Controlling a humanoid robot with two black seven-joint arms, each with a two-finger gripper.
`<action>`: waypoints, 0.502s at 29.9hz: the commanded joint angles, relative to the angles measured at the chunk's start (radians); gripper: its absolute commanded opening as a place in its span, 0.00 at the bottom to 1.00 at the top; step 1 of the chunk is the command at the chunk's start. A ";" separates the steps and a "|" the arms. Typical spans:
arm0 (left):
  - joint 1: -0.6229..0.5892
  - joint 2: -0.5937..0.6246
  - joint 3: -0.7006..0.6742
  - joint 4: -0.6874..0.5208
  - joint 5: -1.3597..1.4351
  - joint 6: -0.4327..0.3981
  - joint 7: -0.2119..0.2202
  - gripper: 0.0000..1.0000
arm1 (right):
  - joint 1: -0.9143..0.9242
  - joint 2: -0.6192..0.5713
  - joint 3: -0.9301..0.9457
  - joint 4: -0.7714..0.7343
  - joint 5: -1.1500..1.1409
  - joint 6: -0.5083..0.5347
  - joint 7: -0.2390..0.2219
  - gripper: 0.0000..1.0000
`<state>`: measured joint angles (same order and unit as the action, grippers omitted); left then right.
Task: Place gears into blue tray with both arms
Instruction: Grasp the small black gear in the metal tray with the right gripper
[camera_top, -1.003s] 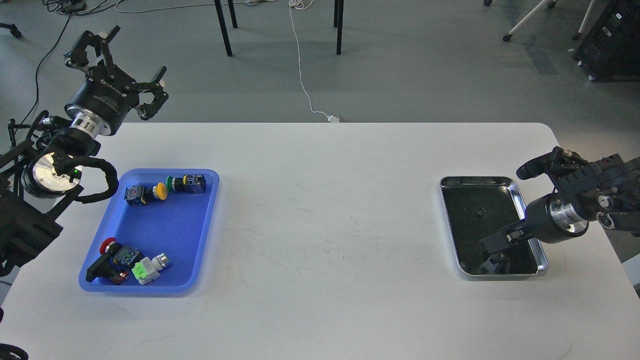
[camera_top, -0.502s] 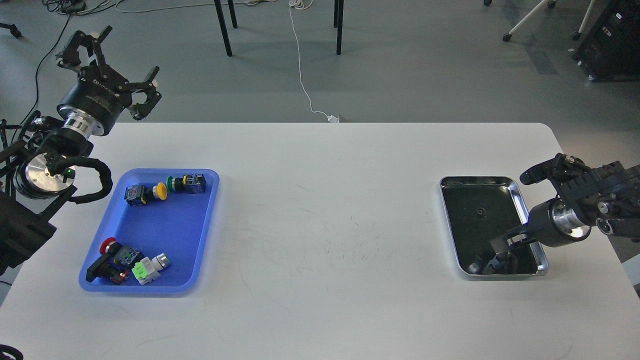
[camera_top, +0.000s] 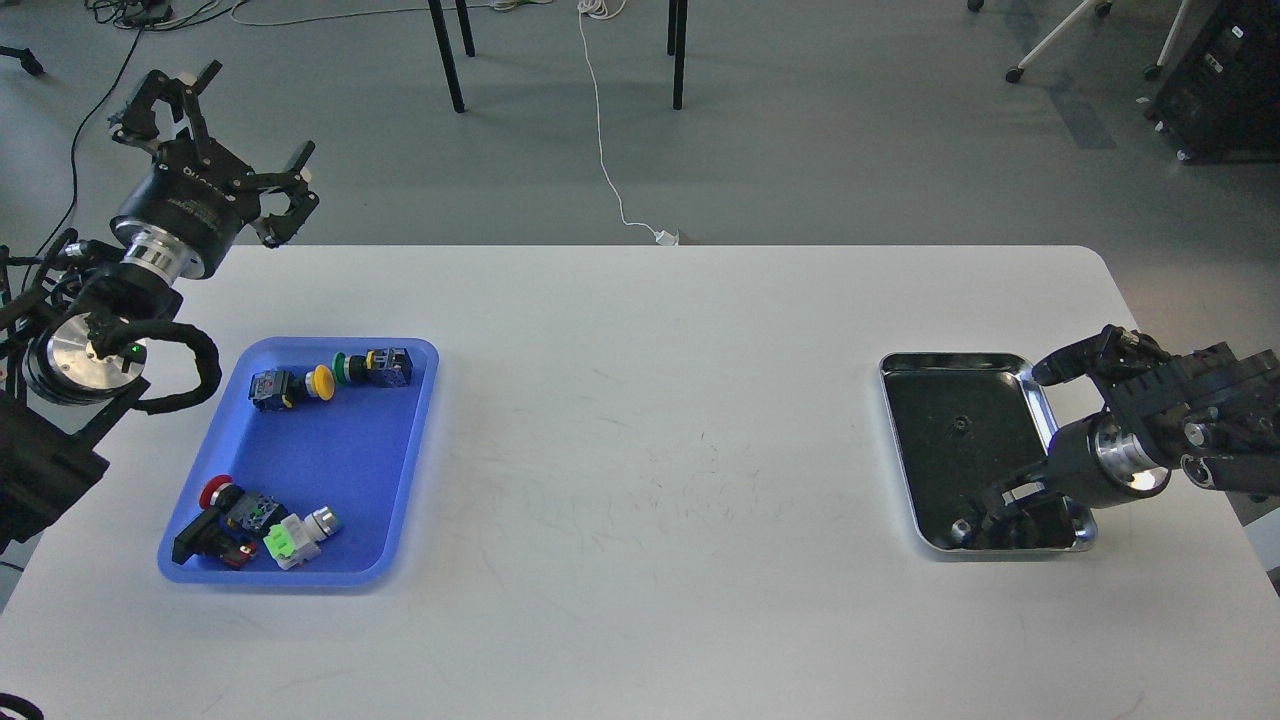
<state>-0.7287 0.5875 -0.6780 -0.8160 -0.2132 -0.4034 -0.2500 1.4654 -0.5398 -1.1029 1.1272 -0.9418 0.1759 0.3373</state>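
Far left, the left gripper (camera_top: 215, 130) hangs high beyond the tabletop (camera_top: 650, 420) edge, fingers splayed wide apart and holding nothing. Below it sits the blue tray (camera_top: 330, 465), carrying only push-button switches: a yellow-capped one (camera_top: 290, 386) and a green-capped one (camera_top: 372, 367) near the far rim, a red-capped one (camera_top: 220, 520) and a light green one (camera_top: 295, 535) in the near corner. Those are the gears already in there. Across the bare middle to the silver metal tray (camera_top: 905, 470), where only a small mark shows on the dark floor, and a small round piece (camera_top: 962, 527), possibly another gear, sits in the near end. The right gripper (camera_top: 1000, 505) is dipped into that near end just beside it; it's dark against the reflective metal, so I cannot tell whether its fingers are apart or together. The risk here: a piece this small on slick metal could skid away from the fingertips, or the fingers could catch the tray rim and drag the whole tray.
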 joint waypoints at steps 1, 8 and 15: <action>0.000 0.000 0.000 0.000 0.000 0.002 0.000 0.98 | 0.000 0.000 0.000 -0.003 0.000 -0.009 0.000 0.29; 0.000 0.006 0.000 0.000 0.000 0.001 0.000 0.98 | 0.001 -0.002 0.001 -0.018 0.003 -0.013 0.000 0.20; 0.000 0.008 0.000 0.000 0.000 0.003 0.000 0.98 | 0.024 -0.031 0.050 -0.006 0.008 -0.013 0.000 0.16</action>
<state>-0.7287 0.5948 -0.6780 -0.8160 -0.2132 -0.4006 -0.2500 1.4713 -0.5530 -1.0786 1.1107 -0.9355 0.1617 0.3375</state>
